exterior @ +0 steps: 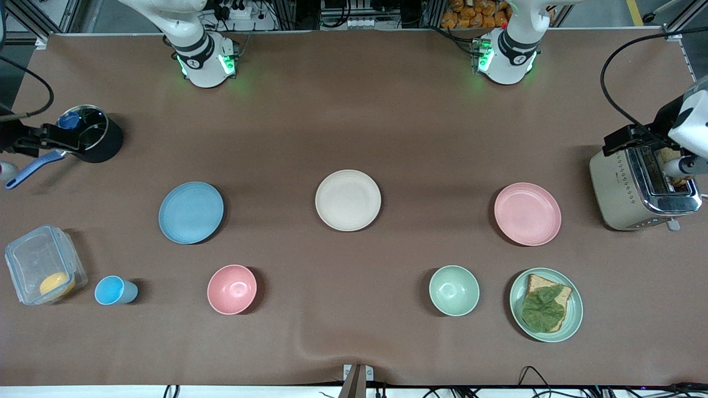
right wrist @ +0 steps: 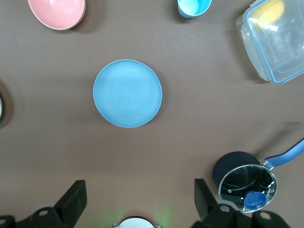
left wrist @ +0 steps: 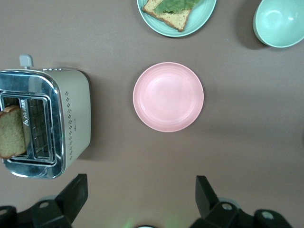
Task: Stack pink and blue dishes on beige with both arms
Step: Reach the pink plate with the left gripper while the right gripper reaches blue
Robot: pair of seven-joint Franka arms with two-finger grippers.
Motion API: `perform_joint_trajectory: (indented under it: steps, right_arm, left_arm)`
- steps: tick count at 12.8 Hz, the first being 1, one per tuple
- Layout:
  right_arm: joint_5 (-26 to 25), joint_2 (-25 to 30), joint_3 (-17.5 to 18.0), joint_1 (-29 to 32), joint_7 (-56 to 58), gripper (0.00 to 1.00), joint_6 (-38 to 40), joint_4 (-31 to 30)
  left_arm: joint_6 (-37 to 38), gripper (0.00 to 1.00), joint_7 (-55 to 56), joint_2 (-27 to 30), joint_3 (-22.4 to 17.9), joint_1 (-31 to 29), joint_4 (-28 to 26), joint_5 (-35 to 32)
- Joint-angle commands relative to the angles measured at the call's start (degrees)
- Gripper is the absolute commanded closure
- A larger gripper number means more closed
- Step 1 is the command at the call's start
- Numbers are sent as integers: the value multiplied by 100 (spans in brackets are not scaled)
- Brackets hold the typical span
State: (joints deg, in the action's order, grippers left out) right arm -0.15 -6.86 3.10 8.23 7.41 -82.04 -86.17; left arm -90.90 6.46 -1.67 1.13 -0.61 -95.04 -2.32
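Note:
The cream-beige plate [exterior: 348, 199] lies at the table's middle. The light blue plate [exterior: 191, 212] [right wrist: 127, 93] lies toward the right arm's end. The pale pink plate [exterior: 527, 214] [left wrist: 168, 96] lies toward the left arm's end. All three are bare and apart. My left gripper [left wrist: 141, 183] hangs open and high over bare cloth, between the pink plate and its arm's base. My right gripper [right wrist: 139, 185] hangs open the same way by the blue plate. Neither holds anything. In the front view their dark hands show at the edges, left gripper [exterior: 630, 139] and right gripper [exterior: 33, 138].
A toaster [exterior: 636, 190] holding a bread slice stands beside the pink plate. Nearer the front camera sit a green plate with toast and leaf [exterior: 546, 304], a green bowl [exterior: 454, 290], a pink bowl [exterior: 232, 289], a blue cup [exterior: 113, 291] and a clear box [exterior: 41, 265]. A lidded black pot [exterior: 94, 134] stands near the blue plate.

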Motion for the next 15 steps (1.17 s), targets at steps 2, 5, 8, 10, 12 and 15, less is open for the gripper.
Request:
perform_joint_trajectory:
  steps: [2, 5, 8, 10, 12, 15]
  right_arm:
    - [50, -105, 41, 82, 41, 0, 13, 48]
    - [41, -324, 41, 109, 50, 0, 4, 206]
    - [32, -535, 41, 109, 41, 0, 4, 312]
    - [6, -745, 41, 117, 50, 0, -5, 373]
    - [15, -1000, 41, 109, 50, 0, -57, 400]
    - [41, -1465, 33, 73, 50, 0, -820, 347]
  left_arm:
    - [-874, 0, 294, 97, 19, -62, -890, -269]
    - [-1937, 0, 329, 62, 19, -246, -1699, -269]
    - [-2808, 0, 321, -245, 36, -518, -2193, -278]
    - [-3414, 0, 321, -587, 28, -589, -2421, -278]
    - [-4161, 0, 321, -886, 37, -738, -2668, -278]
    - [-4935, 0, 303, -1658, 45, -984, -2669, -260]
